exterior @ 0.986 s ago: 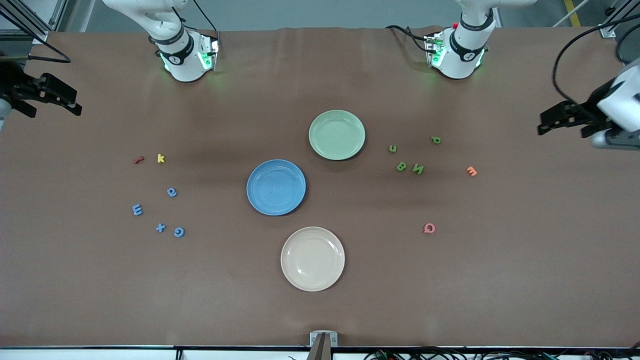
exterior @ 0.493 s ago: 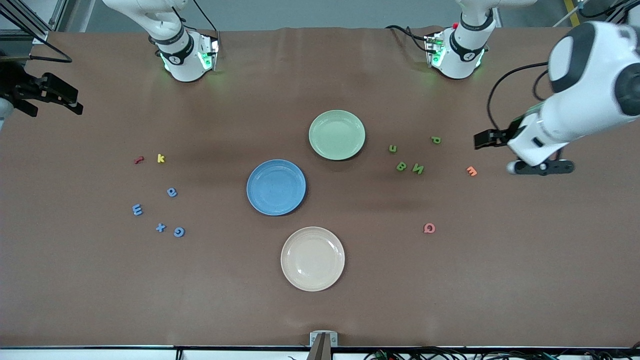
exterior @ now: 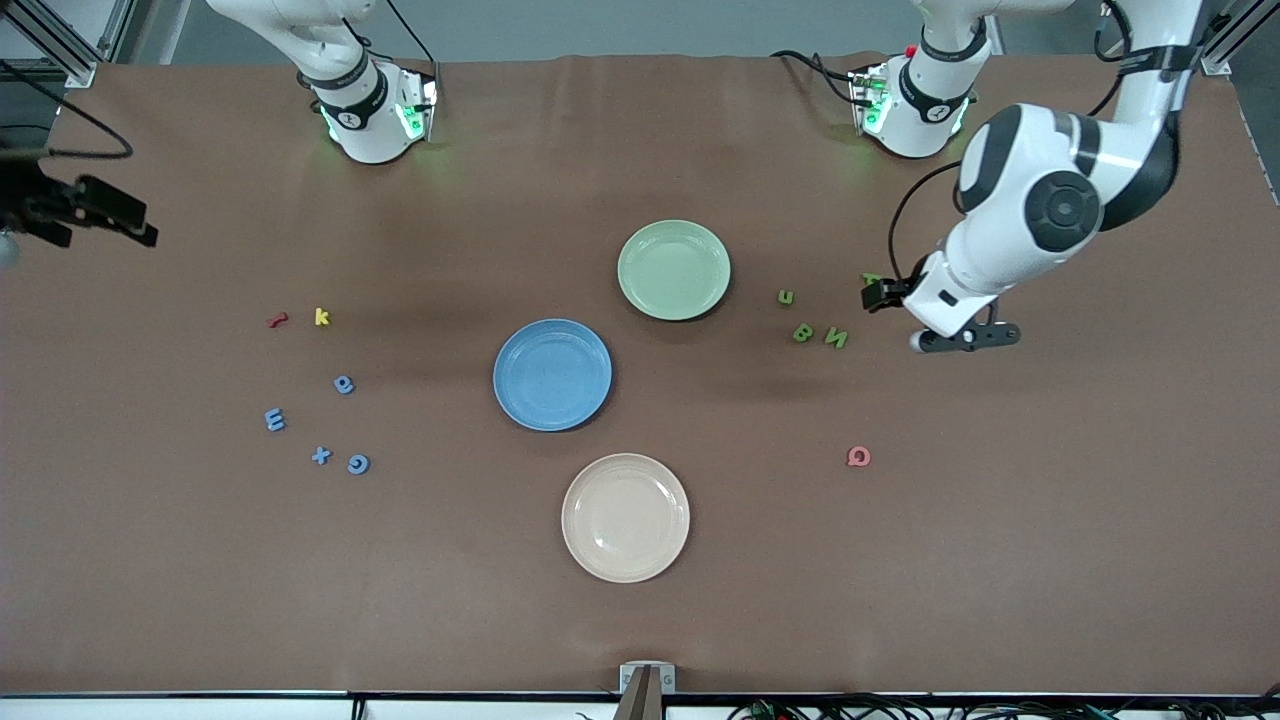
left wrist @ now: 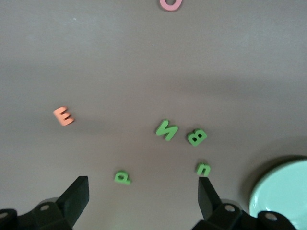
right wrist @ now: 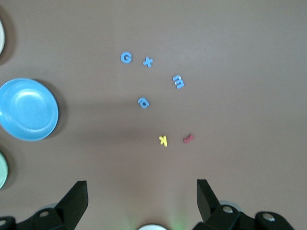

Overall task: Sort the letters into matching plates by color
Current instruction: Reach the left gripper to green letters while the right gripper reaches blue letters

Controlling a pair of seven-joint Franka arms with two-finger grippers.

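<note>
Several green letters lie beside the pale green plate [exterior: 673,270] toward the left arm's end: n [exterior: 786,296], B [exterior: 802,333], N [exterior: 836,338] and P [exterior: 871,279]. My left gripper [exterior: 884,294] hangs open over the P [left wrist: 122,178], holding nothing; its own view [left wrist: 142,196] also shows the n [left wrist: 203,168]. Several blue letters [exterior: 343,384] lie toward the right arm's end, beside the blue plate [exterior: 552,375]. My right gripper [exterior: 125,218] waits open over the table's edge there, well above the blue letters [right wrist: 143,102]. All three plates hold nothing.
A cream plate [exterior: 625,517] sits nearest the front camera. A pink Q [exterior: 858,456] and an orange E [left wrist: 63,115] lie near the green letters. A yellow k [exterior: 321,316] and a red letter [exterior: 277,320] lie near the blue ones.
The left arm has swung in from its end of the table and now hangs over the green P. The right gripper has barely shifted. No letter has moved.
</note>
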